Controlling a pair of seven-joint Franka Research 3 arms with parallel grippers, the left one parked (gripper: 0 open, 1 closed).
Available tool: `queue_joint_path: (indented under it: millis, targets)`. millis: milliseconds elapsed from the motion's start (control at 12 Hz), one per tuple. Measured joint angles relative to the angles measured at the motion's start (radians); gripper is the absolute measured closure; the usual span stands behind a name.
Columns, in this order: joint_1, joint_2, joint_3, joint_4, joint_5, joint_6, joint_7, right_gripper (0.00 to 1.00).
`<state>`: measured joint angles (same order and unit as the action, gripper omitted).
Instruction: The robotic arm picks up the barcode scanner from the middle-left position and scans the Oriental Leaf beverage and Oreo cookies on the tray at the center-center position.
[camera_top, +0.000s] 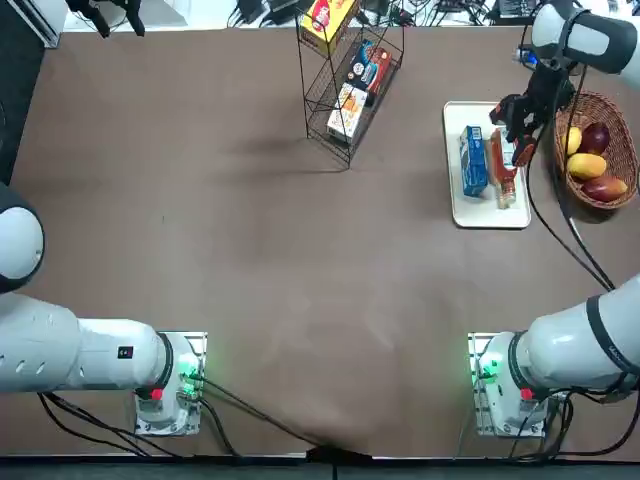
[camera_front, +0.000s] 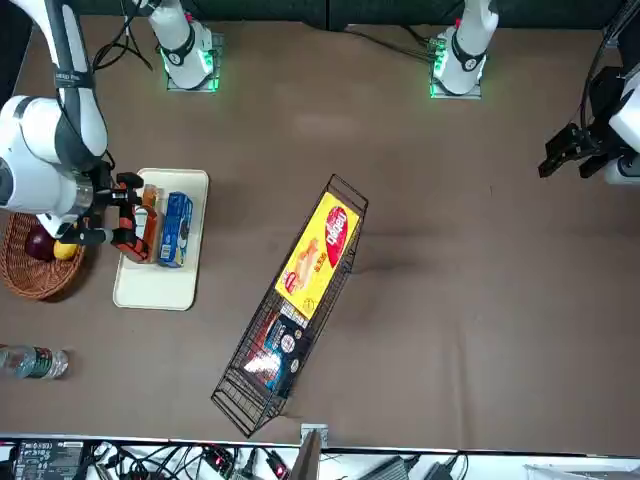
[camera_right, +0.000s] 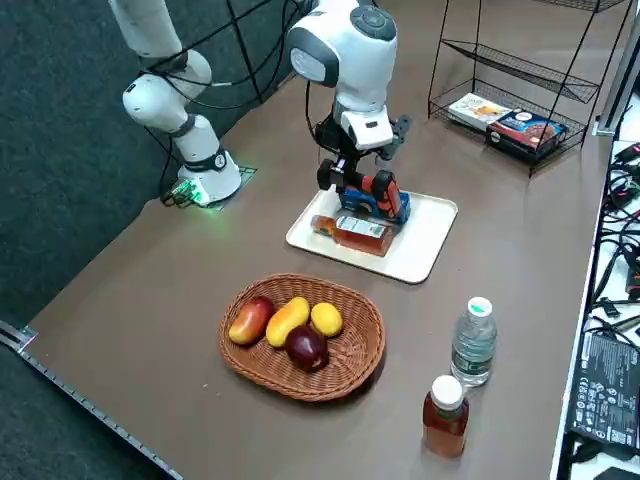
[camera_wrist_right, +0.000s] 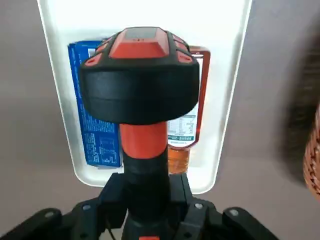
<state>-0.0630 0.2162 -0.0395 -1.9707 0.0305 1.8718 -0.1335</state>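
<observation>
My right gripper (camera_wrist_right: 146, 197) is shut on the handle of the barcode scanner (camera_wrist_right: 140, 75), a black scanner with a red-orange top and band. It hangs above the white tray (camera_wrist_right: 145, 15), head pointing down at the tray's contents. On the tray the blue Oreo cookies packet (camera_wrist_right: 92, 130) and the Oriental Leaf beverage (camera_wrist_right: 184, 137) lie side by side. From above, the gripper (camera_top: 515, 115) is over the tray's (camera_top: 487, 215) far right part, beside the Oreo packet (camera_top: 473, 160) and bottle (camera_top: 505, 185). The side view shows the scanner (camera_right: 378, 190) just above the bottle (camera_right: 355, 232).
A wicker basket (camera_top: 622, 150) of fruit sits right beside the tray, close to the arm. A tilted wire rack (camera_top: 345, 70) with boxes stands to the tray's left. A clear bottle (camera_right: 473, 340) and a brown bottle (camera_right: 445, 415) stand near the table's right edge.
</observation>
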Motion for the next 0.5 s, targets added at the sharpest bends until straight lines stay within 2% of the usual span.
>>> queue_joint_path:
  millis: [500]
  targets:
    - [-0.021, 0.000, 0.000, 0.021, -0.001, 0.005, 0.000, 0.58]
